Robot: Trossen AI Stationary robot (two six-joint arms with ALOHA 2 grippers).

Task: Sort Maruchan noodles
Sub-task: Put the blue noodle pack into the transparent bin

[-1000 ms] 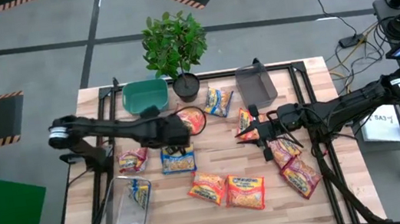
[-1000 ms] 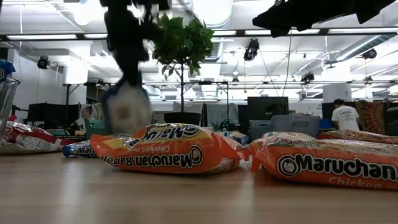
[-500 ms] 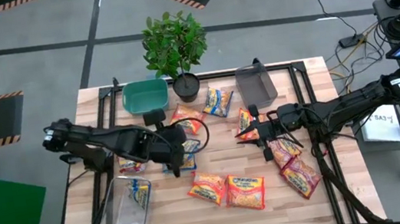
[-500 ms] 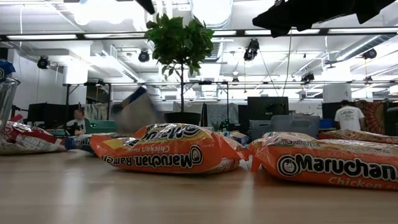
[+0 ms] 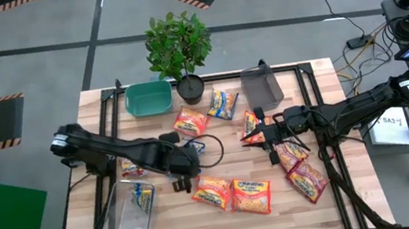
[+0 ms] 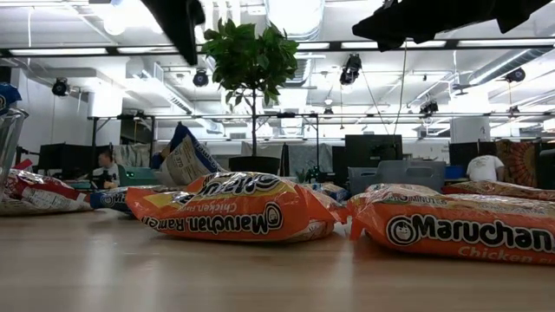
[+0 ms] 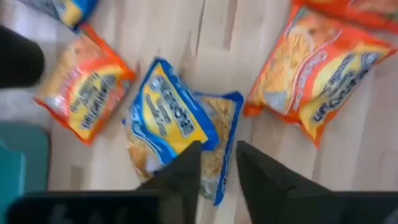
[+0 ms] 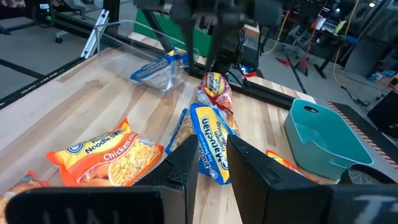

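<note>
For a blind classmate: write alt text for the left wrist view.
A blue-and-yellow noodle packet lies tipped on another blue packet, just beyond the left gripper, its fingers slightly apart. Orange packets lie either side of it.

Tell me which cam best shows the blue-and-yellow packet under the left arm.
Left wrist view: the blue-and-yellow packet fills mid-frame, most of its face visible past the left pincer. The high view hides most of it under the arm. The low view shows it tipped up behind an orange packet. The right wrist view shows it at an angle.

packet (image 7: 171, 121): blue-yellow | packet (image 6: 234, 208): orange | bin (image 5: 148, 98): seemingly green
</note>
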